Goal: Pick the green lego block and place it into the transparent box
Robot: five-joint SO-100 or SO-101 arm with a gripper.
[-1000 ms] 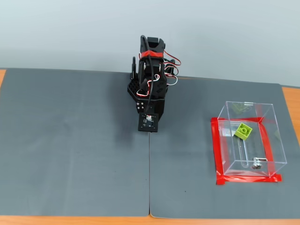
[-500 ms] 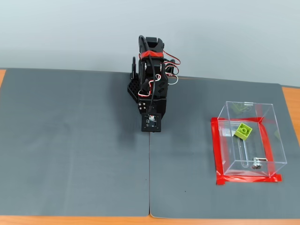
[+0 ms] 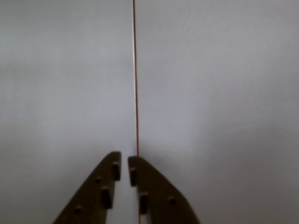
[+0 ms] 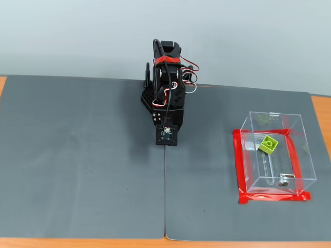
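My hand (image 3: 124, 169) was nearly closed and empty above the bench (image 4: 83, 155). The green block (image 4: 268, 144) lay inside the clear box (image 4: 305, 155). I judged it light, rigid, best gripped across flat sides.

Green lego block (image 4: 268, 144) inside transparent box (image 4: 305, 160) — right of arm (image 4: 167, 93).

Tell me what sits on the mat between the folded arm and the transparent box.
Nothing: in the fixed view, only bare grey mat lies between the arm and the transparent box, which already holds the green lego block.
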